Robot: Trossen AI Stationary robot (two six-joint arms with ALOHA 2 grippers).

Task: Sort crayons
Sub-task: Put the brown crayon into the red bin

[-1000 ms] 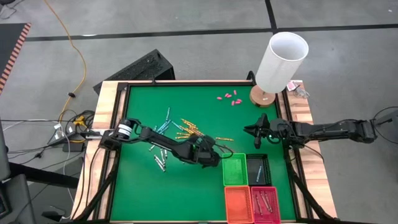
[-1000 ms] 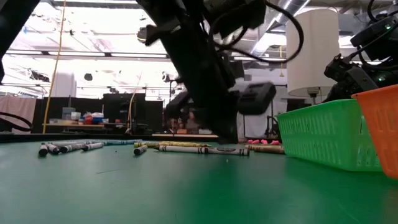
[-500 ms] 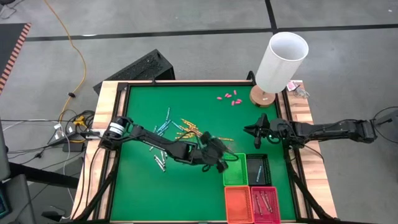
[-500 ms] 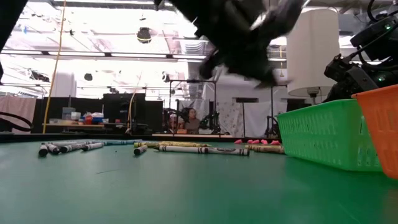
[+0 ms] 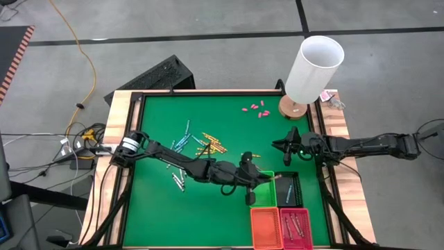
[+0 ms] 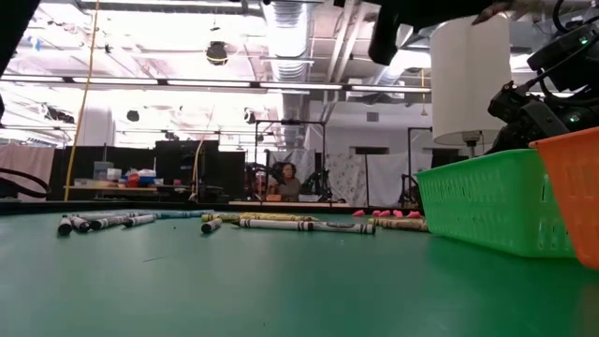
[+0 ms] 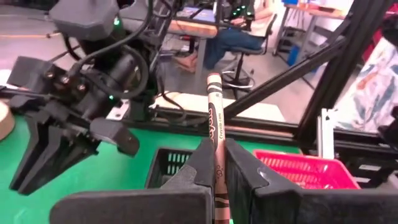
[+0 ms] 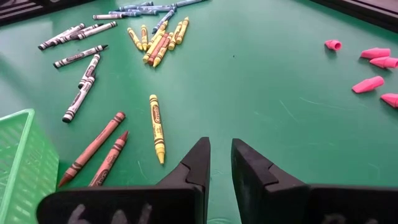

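Crayon (image 7: 215,118), brownish-red, nearly level, pinched in closed left hand (image 7: 219,168) over green basket (image 5: 262,189); right hand (image 8: 219,163) slightly parted, empty.

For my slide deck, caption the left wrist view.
Left pincer grips a brownish-red paper-wrapped crayon nearly level, black and pink baskets ahead.

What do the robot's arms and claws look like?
Both are thin, dark, jointed arms. The left arm wears a silvery-white ring near its base, and its left claw has two flat, black, wedge-shaped fingers. The right arm has the same black right claw, with tiny green lights glowing on its wrist.
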